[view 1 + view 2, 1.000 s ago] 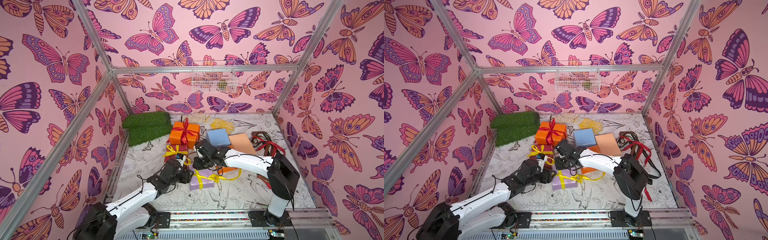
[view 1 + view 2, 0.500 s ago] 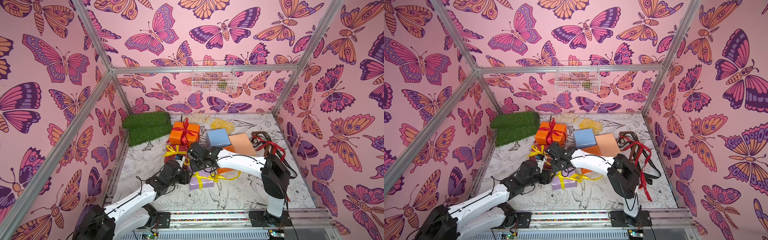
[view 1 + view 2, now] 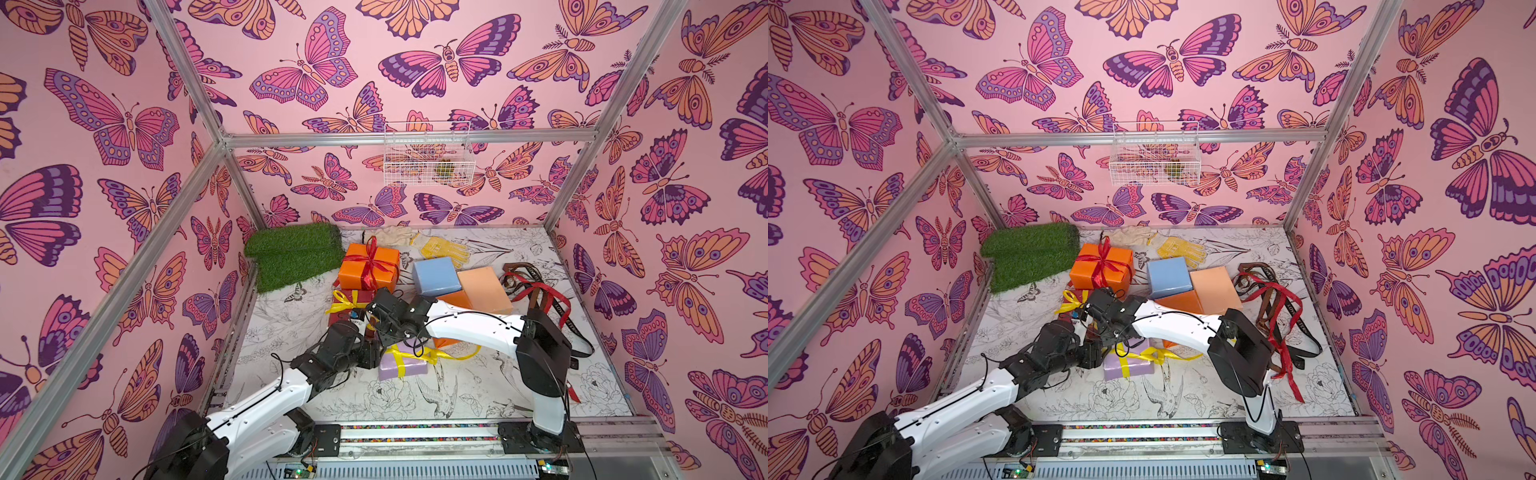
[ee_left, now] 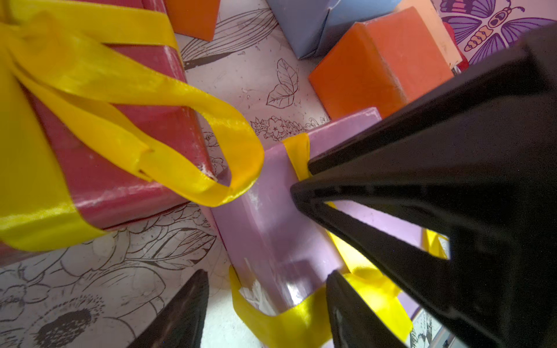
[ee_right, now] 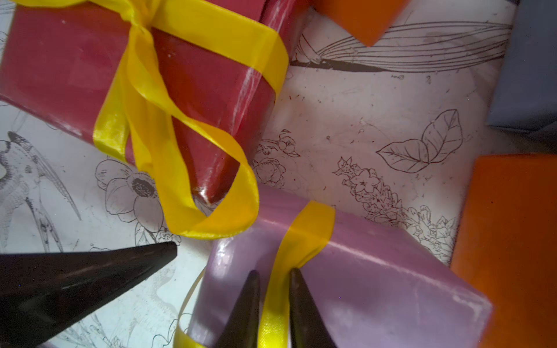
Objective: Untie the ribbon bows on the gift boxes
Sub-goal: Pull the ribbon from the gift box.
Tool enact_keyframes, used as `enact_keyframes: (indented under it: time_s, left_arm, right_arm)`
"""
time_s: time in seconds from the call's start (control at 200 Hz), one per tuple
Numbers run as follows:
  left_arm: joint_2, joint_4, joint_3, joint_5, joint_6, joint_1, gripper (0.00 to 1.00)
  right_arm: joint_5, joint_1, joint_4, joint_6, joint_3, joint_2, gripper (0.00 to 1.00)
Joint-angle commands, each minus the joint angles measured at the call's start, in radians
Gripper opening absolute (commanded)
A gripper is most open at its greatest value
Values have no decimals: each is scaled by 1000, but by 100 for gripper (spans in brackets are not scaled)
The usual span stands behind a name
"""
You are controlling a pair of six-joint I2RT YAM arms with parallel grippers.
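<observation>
One lilac gift box point(image 5: 376, 286) lies under the right gripper point(image 5: 274, 271), which seems clenched on its yellow ribbon point(image 5: 307, 226). The left gripper point(image 4: 266, 272) stands spread, straddling the box's edge.

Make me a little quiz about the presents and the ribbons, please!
1. True or false: the orange box by the green mat has a red bow tied on it.
2. What colour is the ribbon between the right gripper's fingers? A red, B yellow, C brown.
3. How many boxes have a ribbon round them?

Key:
1. True.
2. B. It is the one on the lilac box.
3. Three: that orange box, the lilac box and the dark red box.
</observation>
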Motion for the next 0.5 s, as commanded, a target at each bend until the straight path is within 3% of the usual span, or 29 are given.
enact_keyframes:
  time_s: [0.0, 0.165, 0.361, 0.496]
  left_arm:
    - [-22, -13, -24, 12, 17, -4, 65]
    - [-23, -13, -26, 12, 18, -4, 65]
    - [-25, -13, -24, 10, 18, -4, 64]
    - [-31, -15, -23, 5, 16, -2, 65]
  right_arm:
    - [18, 12, -154, 32, -60, 105, 10]
    - [44, 14, -164, 36, -75, 101, 0]
    - [69, 9, -186, 16, -78, 59, 0]
    - [21, -13, -143, -7, -110, -58, 0]
